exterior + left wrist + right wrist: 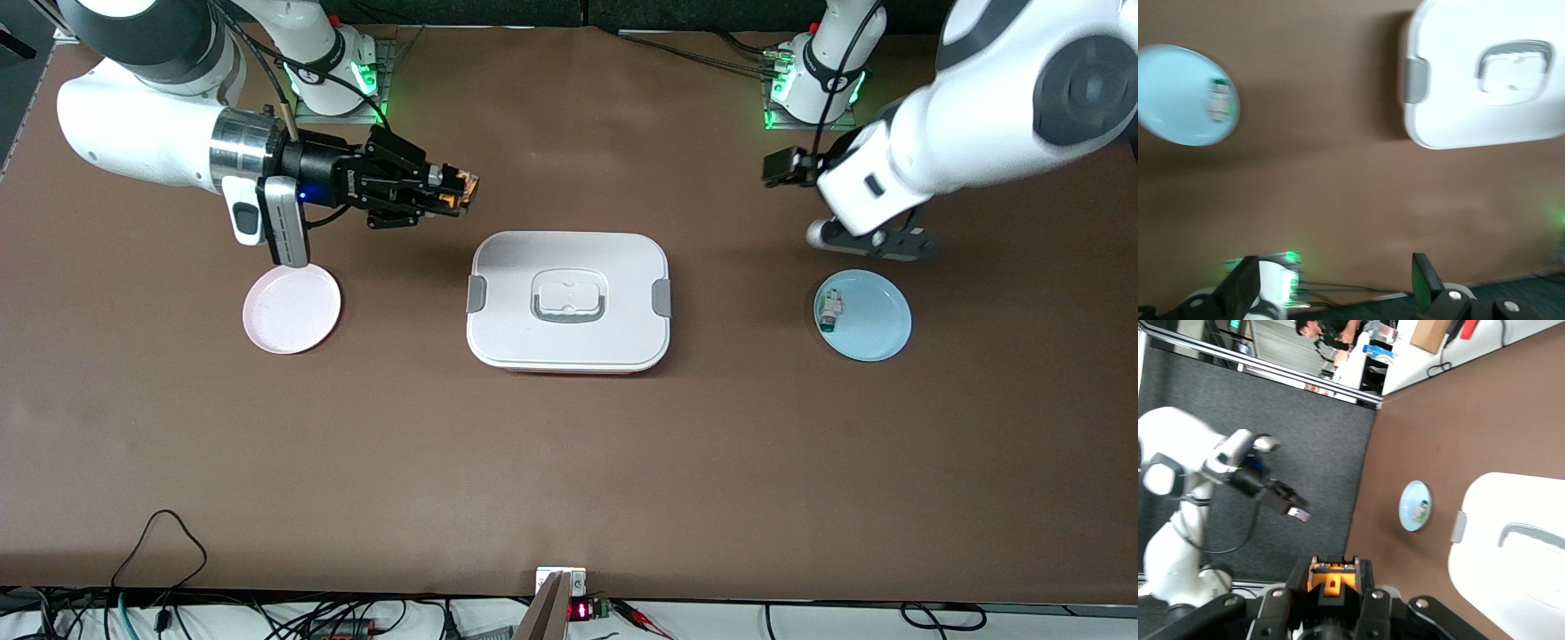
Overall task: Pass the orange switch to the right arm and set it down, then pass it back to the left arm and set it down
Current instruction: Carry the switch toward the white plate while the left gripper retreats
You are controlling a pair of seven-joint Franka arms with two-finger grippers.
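The orange switch (466,188), a tiny black part with an orange face, is up in the air in my right gripper (452,190), which is shut on it and lies level over bare table beside the box's corner. In the right wrist view the orange switch (1333,577) sits between the black fingers (1293,587). The white box (569,342) rests mid-table. My left gripper (773,169) hangs open over the table at the left arm's end and holds nothing. Its fingertips (1426,277) stand wide apart. It points steeply down at the table.
A pink plate (292,311) lies under the right arm's wrist. A light blue plate (876,329) with a small white-and-green part (830,311) lies below the left arm. Cables and electronics line the table edge nearest the front camera.
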